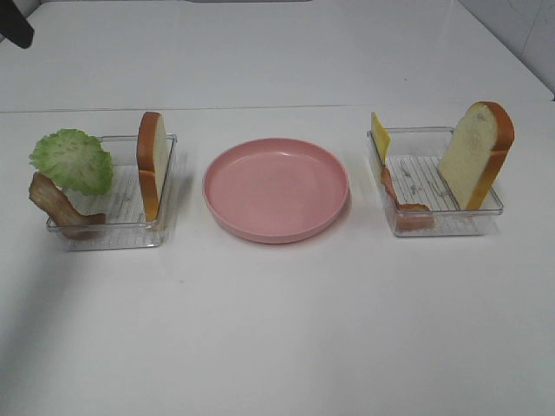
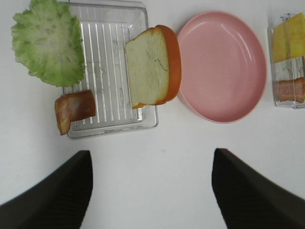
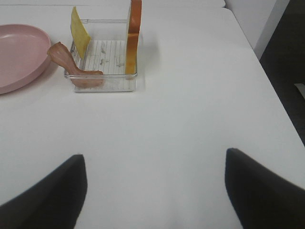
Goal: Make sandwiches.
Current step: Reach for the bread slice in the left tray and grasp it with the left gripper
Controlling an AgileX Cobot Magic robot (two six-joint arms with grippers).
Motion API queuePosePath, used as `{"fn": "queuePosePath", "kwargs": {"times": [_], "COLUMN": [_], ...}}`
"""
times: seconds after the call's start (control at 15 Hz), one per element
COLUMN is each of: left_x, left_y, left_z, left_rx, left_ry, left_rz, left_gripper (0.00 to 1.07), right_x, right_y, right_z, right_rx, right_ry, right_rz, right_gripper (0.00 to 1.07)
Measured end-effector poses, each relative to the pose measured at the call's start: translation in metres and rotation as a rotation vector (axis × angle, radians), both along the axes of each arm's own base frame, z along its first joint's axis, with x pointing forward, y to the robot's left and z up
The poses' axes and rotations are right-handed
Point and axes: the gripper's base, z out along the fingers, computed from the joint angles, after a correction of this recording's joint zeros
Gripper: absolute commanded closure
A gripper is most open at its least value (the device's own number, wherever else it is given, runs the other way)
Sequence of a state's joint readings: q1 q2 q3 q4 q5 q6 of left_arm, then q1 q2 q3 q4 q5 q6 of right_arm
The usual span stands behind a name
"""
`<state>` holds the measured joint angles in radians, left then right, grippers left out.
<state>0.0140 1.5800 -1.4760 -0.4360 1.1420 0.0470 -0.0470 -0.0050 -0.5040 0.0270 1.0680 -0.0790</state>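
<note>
No stacked sandwiches are in view; the parts stand apart in two clear trays. The left tray [image 1: 111,238] holds ruffled green lettuce [image 1: 72,160], a brown bacon strip [image 1: 59,206] and an upright bread slice [image 1: 153,163]. The right tray [image 1: 451,227] holds a yellow cheese square [image 1: 379,136], a bacon strip [image 1: 401,201] and a leaning bread slice [image 1: 474,154]. My left gripper [image 2: 150,157] hovers open, short of the left tray [image 2: 114,128], touching nothing. My right gripper [image 3: 155,157] is open over bare table, well short of the right tray [image 3: 106,86].
A pink plate [image 1: 276,227] with nothing on it sits between the trays on the white table. In the right wrist view the table's right edge [image 3: 267,67] runs well beyond the right tray. A dark object [image 1: 16,28] shows at the far left corner.
</note>
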Motion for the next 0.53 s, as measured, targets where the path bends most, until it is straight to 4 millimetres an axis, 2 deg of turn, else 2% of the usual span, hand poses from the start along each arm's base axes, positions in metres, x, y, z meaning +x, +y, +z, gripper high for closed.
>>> {"fn": "queuePosePath", "kwargs": {"times": [0.13, 0.2, 0.4, 0.53], "left_x": [0.043, 0.051, 0.083, 0.098], "left_y": [-0.010, -0.016, -0.058, -0.085], "left_z": [-0.018, -0.019, -0.037, -0.057], "left_rx": [0.043, 0.067, 0.190, 0.244], "left_ry": [0.083, 0.077, 0.070, 0.086], "left_rz": [-0.024, -0.034, -0.091, -0.126], "left_gripper": [0.39, 0.39, 0.39, 0.39], "right_x": [0.000, 0.000, 0.000, 0.000], "right_y": [0.000, 0.000, 0.000, 0.000], "right_z": [0.000, 0.000, 0.000, 0.000], "right_rx": [0.000, 0.000, 0.000, 0.000], "right_ry": [0.000, 0.000, 0.000, 0.000], "right_rz": [0.000, 0.000, 0.000, 0.000], "right_gripper": [0.32, 0.32, 0.32, 0.32]}}
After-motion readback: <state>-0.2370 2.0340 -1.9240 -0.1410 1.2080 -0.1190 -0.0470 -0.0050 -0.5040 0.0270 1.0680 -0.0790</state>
